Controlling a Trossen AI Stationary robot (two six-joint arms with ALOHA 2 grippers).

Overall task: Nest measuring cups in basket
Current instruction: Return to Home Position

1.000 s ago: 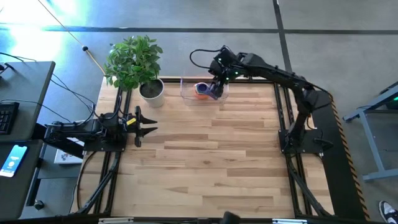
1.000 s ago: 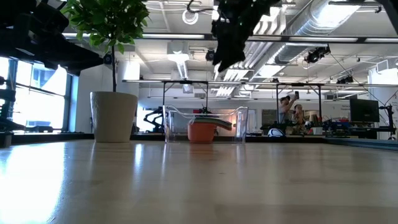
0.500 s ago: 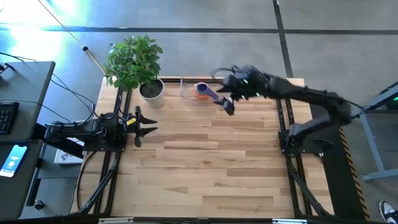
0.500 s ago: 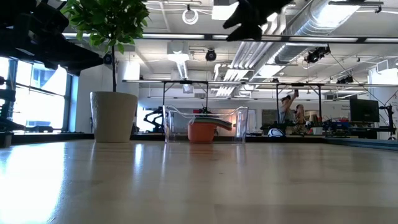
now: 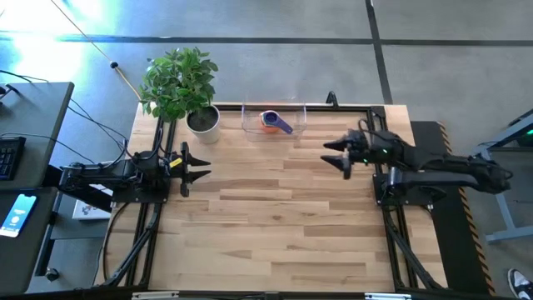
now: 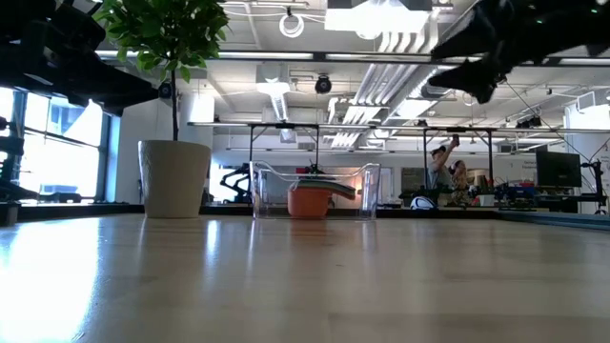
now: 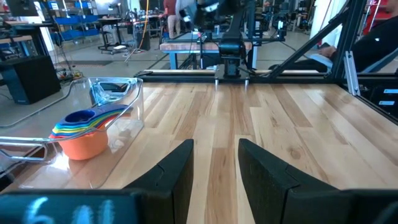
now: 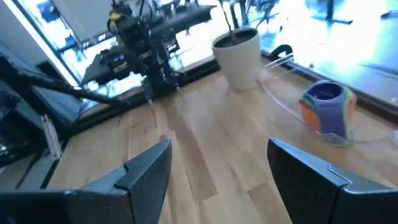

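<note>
Nested cups [image 5: 271,120] sit in the basket [image 5: 250,127] at far table edge, by plant pot [image 5: 203,122]. Empty right gripper [image 5: 336,156] hangs near its base, fingers spread; left gripper [image 5: 200,171] parked, fingers apart. Prob. homing step. Next: fold R arm to rest.

Left arm: folded at its own side, waiting; left hand [image 5: 196,172] level, fingers parted.
Right arm: drawn back, elbow behind its base; right hand [image 5: 336,157] held high, fingers wide apart, empty.
</note>
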